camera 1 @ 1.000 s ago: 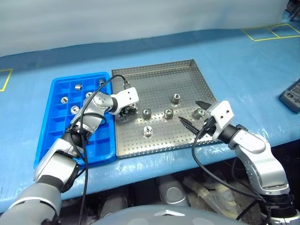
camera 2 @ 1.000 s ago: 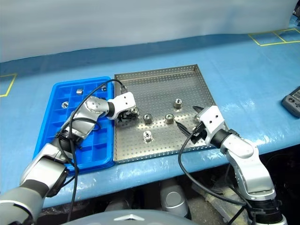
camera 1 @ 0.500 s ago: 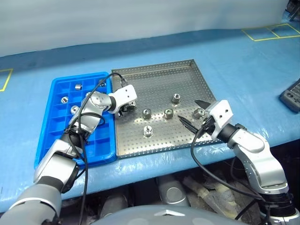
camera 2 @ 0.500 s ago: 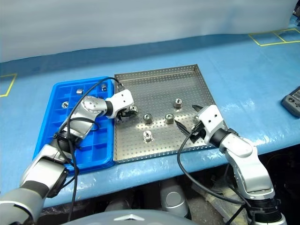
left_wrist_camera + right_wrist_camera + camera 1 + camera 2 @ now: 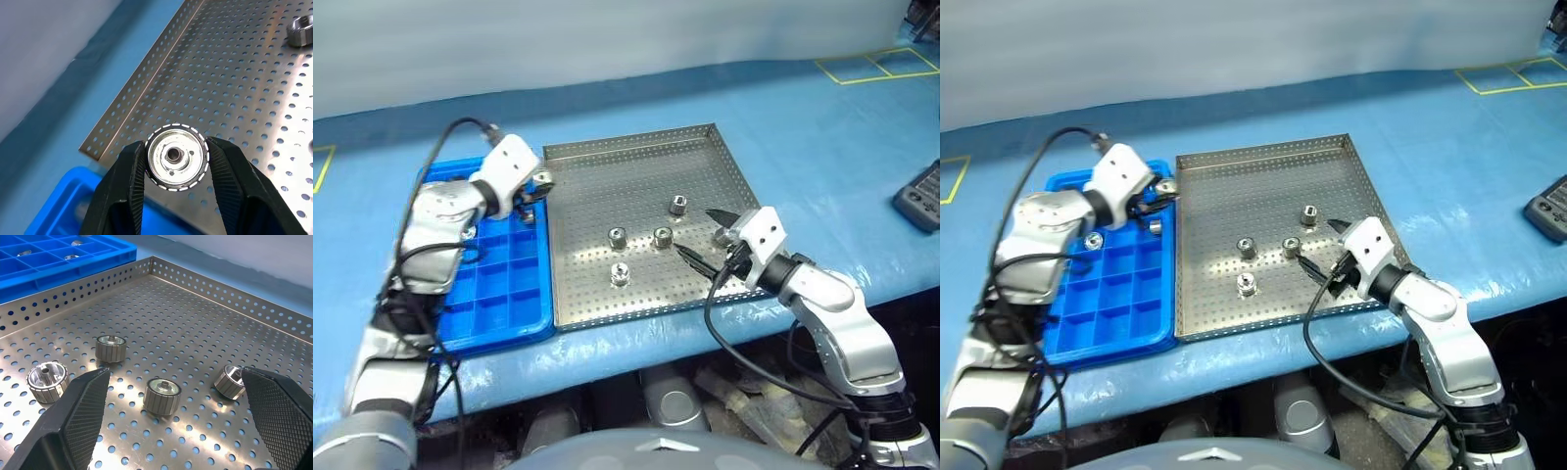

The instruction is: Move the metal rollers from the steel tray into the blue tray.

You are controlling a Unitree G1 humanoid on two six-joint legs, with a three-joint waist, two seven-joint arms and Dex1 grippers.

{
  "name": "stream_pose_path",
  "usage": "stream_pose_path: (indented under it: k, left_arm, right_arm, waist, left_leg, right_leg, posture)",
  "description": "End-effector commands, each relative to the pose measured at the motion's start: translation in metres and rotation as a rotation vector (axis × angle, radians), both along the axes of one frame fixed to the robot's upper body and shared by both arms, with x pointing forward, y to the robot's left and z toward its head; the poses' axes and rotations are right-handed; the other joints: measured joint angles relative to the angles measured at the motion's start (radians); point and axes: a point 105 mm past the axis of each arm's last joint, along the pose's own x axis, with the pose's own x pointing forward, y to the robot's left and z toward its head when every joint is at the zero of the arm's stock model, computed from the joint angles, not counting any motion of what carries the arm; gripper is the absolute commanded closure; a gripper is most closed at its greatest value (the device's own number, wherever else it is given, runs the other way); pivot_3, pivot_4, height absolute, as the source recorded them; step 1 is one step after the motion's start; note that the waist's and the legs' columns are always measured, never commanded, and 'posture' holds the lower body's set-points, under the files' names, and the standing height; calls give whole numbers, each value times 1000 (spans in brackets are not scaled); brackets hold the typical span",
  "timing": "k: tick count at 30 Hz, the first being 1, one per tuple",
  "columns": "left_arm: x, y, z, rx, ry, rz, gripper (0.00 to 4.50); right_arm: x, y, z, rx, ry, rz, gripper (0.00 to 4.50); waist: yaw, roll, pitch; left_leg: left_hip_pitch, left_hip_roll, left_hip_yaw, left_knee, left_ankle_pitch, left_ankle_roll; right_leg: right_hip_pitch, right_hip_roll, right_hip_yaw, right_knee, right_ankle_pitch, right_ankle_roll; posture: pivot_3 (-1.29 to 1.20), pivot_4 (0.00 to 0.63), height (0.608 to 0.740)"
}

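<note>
The right gripper point(image 5: 707, 238) hovers low over the near right part of the steel tray point(image 5: 636, 157), its fingers point(image 5: 80, 416) spread wide and holding nothing. Between and just beyond them, in the right wrist view, three metal rollers point(image 5: 162, 396) rest on the perforated floor. Seen from the head, four loose rollers sit in the tray's middle: one at 6 o'clock point(image 5: 620, 273), two side by side at the centre point(image 5: 663, 235), one at 1 o'clock point(image 5: 677, 206), and a further one lies just behind the right gripper at about 3 o'clock point(image 5: 723, 235).

To the steel tray's 9 o'clock, touching its side, lies the blue tray point(image 5: 494, 294) on the blue surface point(image 5: 803, 127). The left gripper point(image 5: 539, 183) hangs raised over the far right corner of the blue tray, beside the steel tray's far left corner. Its fingers point(image 5: 124, 186) are closed on a roller point(image 5: 176, 156), gripped by its ribbed sides with the hollow end facing the wrist camera. A few rollers point(image 5: 1093, 240) already sit in the blue tray's far compartments.
</note>
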Motion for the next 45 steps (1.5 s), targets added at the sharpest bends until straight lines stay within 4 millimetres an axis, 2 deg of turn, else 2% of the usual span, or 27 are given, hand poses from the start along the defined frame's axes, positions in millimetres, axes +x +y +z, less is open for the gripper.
stream_pose_path:
  k: [1,3,6,10,16,19,26,30,42,44,45]
  left_arm:
    - [-25,43,22,54,-76,193,2815]
    - [-37,58,21,70,-74,271,2815]
    - [-59,75,7,40,-35,369,2815]
    - [-75,82,-10,16,6,440,2815]
    - [-77,83,-21,-14,21,477,2815]
    - [-71,81,-23,-37,11,480,2815]
    - [-53,63,-16,-85,-22,416,2815]
    - [-38,51,-23,-103,-1,381,2815]
    - [-20,46,-29,-103,14,362,2815]
    - [-19,41,-30,-100,15,329,2110]
    - [-19,39,-30,-102,15,318,1925]
  right_arm:
    - [2,10,10,-2,-36,69,0]
    - [4,13,9,-4,-31,90,0]
    - [2,26,15,23,-28,190,0]
    - [-2,44,24,31,-32,323,0]
    - [-20,81,27,48,-9,534,0]
    - [-22,88,24,56,5,559,0]
    - [-22,86,22,49,11,545,0]
    - [-20,84,21,45,8,526,0]
    - [-21,78,21,47,-2,475,0]
    - [-21,78,21,47,-3,473,0]
    - [-21,78,21,47,-4,472,0]
  waist:
    - [16,0,0]
    - [38,0,0]
    - [88,-1,0]
    - [161,-1,1]
    - [264,-5,0]
    - [293,-5,0]
    - [311,-6,-1]
    - [310,-6,-1]
    - [291,-7,0]
    - [290,-7,0]
    - [289,-7,0]
  left_leg:
    - [0,0,0,0,0,0]
    - [1,1,1,0,0,-1]
    - [2,3,1,-1,0,-2]
    - [3,4,1,-1,-1,-3]
    - [4,9,1,0,-1,-8]
    - [4,10,0,0,-3,-11]
    - [4,10,0,0,-3,-14]
    - [4,10,0,0,-3,-15]
    - [4,15,0,-1,-1,-17]
    - [4,16,0,-1,-1,-18]
    - [4,16,0,-1,-1,-18]
  right_leg:
    - [1,0,0,0,0,0]
    - [1,3,1,0,1,-1]
    - [1,6,0,-1,1,-2]
    - [2,8,0,-1,2,-3]
    - [3,12,-2,-2,4,-7]
    - [3,12,-2,-2,4,-9]
    - [3,13,-3,-2,4,-9]
    - [3,13,-3,-2,4,-10]
    - [2,14,-3,-2,3,-13]
    - [2,14,-3,-2,2,-13]
    - [2,14,-3,-2,2,-14]
  posture:
    - [-227,150,740]
    - [-196,150,740]
    - [-147,150,740]
    - [-92,150,740]
    - [-42,150,740]
    - [-31,150,740]
    - [-49,150,740]
    - [-63,150,740]
    - [-114,150,740]
    - [-114,150,740]
    - [-113,150,740]
